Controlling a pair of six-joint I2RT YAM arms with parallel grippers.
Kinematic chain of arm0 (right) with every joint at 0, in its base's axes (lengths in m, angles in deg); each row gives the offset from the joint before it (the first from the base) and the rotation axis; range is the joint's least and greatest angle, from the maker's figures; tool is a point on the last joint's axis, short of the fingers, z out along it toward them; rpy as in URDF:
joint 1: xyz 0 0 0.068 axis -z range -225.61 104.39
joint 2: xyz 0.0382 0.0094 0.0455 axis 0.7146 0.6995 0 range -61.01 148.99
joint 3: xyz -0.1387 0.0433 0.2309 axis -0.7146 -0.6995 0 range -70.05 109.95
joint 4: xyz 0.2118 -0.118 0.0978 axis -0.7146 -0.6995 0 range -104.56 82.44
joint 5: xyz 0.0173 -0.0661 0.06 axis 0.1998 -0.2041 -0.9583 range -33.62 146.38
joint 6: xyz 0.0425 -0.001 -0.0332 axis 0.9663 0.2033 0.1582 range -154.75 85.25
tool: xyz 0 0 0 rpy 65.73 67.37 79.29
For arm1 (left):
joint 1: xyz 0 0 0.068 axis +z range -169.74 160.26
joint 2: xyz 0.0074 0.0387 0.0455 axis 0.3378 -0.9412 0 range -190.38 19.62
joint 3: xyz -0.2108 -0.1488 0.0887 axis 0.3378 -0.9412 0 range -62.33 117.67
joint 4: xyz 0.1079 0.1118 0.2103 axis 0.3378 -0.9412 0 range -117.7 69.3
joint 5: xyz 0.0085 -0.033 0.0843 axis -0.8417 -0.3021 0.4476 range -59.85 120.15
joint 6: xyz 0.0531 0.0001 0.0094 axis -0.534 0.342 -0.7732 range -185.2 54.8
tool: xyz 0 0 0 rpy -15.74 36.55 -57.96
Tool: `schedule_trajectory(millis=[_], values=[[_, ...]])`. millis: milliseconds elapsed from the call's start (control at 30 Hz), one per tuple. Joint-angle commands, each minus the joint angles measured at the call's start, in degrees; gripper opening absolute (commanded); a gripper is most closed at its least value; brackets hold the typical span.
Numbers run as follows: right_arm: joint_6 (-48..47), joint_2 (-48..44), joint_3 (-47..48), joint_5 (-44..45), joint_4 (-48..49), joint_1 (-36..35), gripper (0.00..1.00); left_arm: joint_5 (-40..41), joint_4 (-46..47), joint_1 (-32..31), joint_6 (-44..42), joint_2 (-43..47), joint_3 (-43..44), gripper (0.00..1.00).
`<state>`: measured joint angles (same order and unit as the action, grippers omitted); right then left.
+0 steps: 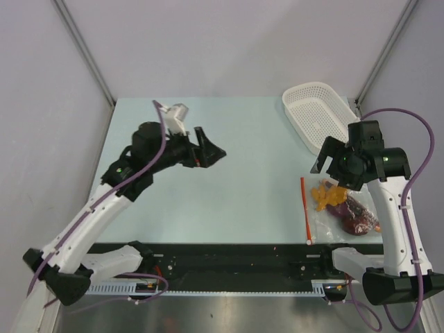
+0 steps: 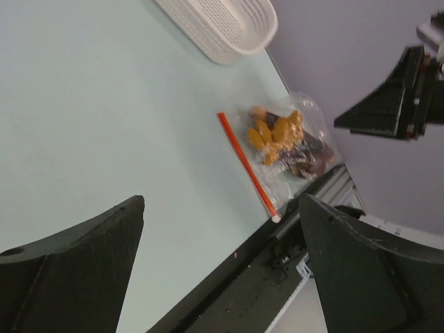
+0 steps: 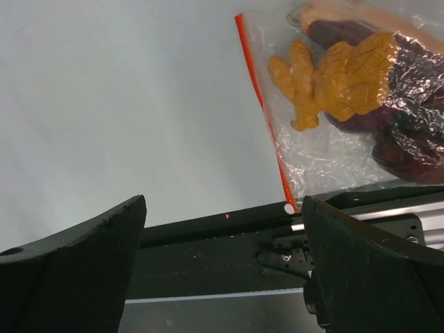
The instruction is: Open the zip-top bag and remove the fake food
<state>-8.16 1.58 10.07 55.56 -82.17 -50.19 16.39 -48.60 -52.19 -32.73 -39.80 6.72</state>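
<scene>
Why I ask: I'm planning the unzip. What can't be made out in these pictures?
- Top view: the right arm covers the bag's right edge, so the food can't be counted.
- Right wrist view: the top and right edges cut off the bag.
- Left wrist view: the bag is small and blurred, so whether the zip is sealed can't be told.

Lab cell: grey panels, aluminium rail.

The zip-top bag is clear, crinkly, glossy plastic, the table smooth and matt.
</scene>
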Motion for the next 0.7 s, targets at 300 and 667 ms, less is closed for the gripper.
schedule_trajectory(millis=[300, 667], values=[[-2.08, 3.60, 7.50, 6.87, -9.41, 0.19, 1.00, -6.36, 22.26, -27.66, -1.18, -30.98, 3.62, 0.94], [-1.62, -0.79, 11.03, 3.02, -12.40, 3.61, 1.00, -11.72, 30.98, -31.72, 6.37, -58.06, 17.94, 0.95]])
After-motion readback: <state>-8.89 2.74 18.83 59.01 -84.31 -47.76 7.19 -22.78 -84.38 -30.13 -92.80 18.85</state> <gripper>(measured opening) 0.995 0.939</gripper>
